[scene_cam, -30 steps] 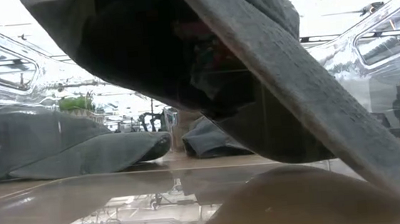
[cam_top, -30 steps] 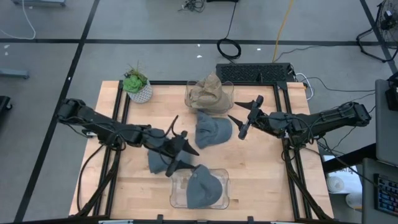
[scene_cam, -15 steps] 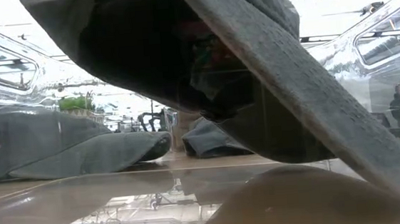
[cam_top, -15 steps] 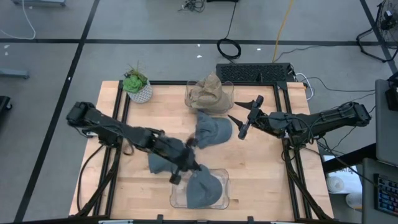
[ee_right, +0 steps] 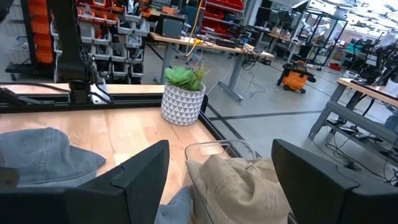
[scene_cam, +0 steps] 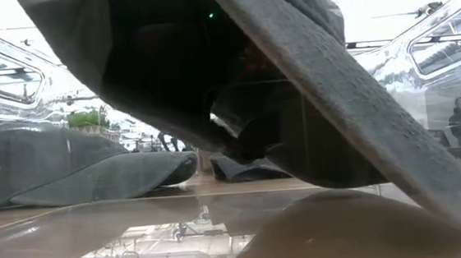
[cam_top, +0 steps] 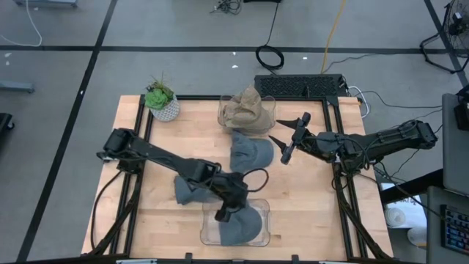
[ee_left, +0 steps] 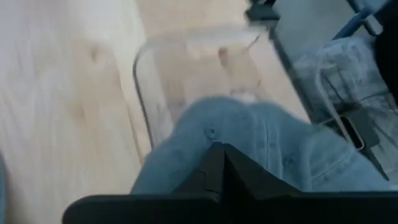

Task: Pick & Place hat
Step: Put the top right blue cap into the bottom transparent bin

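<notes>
From above, the near clear bin at the table's front edge holds a grey hat. The left gripper is over that bin, at the hat's edge, its fingers pressed together. A second clear bin at the far side holds a crumpled tan hat. Two more grey hats lie on the wood between the bins — one just beside the far bin, one just beside the near bin.

The low view looks through the near bin's wall, with grey fabric draped across it.

The left wrist view shows the closed fingers over the hat in the bin.

In the right wrist view, the right gripper hangs spread wide near the far bin, a potted plant beyond.
</notes>
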Controlling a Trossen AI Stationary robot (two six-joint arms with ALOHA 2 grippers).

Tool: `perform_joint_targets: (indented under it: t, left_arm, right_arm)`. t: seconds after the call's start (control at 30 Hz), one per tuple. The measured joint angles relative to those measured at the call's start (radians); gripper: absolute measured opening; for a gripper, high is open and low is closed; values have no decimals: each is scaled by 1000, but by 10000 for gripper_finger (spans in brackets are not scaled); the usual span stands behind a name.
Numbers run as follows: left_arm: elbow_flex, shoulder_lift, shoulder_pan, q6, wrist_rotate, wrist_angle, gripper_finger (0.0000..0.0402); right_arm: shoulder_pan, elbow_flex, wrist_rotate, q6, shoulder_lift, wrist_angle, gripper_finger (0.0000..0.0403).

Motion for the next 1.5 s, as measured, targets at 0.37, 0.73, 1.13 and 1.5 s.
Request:
perform_joint_targets:
  t: [0.37, 0.73, 1.13, 1.5]
  left_arm:
    - [0, 7, -7, -173, 1, -197, 2]
    - [-1, -18, -8, -150, -18, -183, 2]
    - [0, -148, -125, 106, 86, -233, 1]
    - [0, -21, -122, 46, 157, -83, 1]
  right_arm:
    - [0, 0, 0, -2, 0, -14, 272]
    - [0, 0, 0, -3, 0, -24, 272]
    - [0, 0, 0, -7, 0, -34, 272]
    - [0, 0, 1, 0, 0, -35, 272]
